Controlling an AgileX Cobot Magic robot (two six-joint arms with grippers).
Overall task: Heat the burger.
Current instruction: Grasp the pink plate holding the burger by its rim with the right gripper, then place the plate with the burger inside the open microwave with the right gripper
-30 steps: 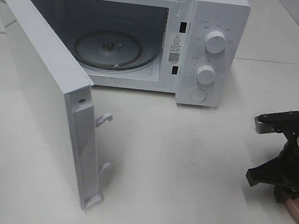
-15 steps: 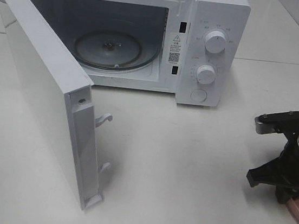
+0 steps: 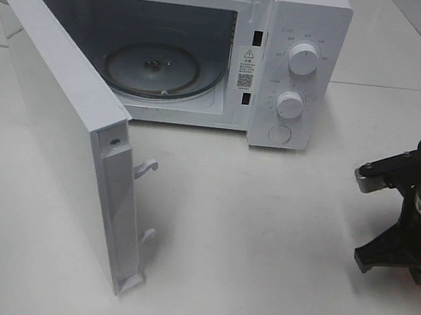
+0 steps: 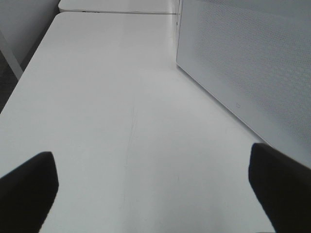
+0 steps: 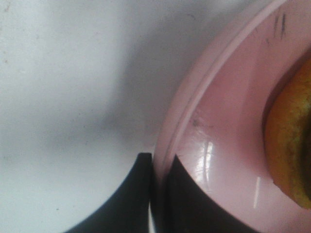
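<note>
Exterior high view: the microwave [image 3: 303, 30] stands open, its door [image 3: 53, 123] swung wide on the left arm's side, and the glass turntable [image 3: 160, 67] is bare. We note the pink plate [image 5: 228, 121] at the right of the table [image 3: 263, 233], well apart from the cavity. The burger [image 5: 291, 141] sits on the plate, inward of the rim. The right gripper [image 5: 158, 194], the nearer one, is clenched on that rim. The left gripper [image 4: 155, 194] hangs released over the table.
</note>
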